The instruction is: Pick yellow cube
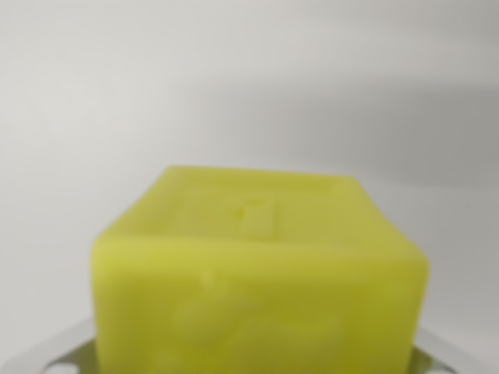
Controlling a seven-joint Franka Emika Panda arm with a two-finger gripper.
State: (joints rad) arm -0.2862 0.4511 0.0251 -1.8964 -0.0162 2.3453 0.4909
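Claw partly seen, blurred yellow cube (261,280) cropped below

A plain white surface (234,86) fills the background behind the blurred yellow cube (257,288); contact unclear

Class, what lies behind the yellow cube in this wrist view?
Behind the yellow cube only a plain pale surface shows. Whatever sits directly behind or beneath the cube is covered.

Yellow cube (261,288), blurred and close, filling lower centre of wrist view, faint raised marks on faces
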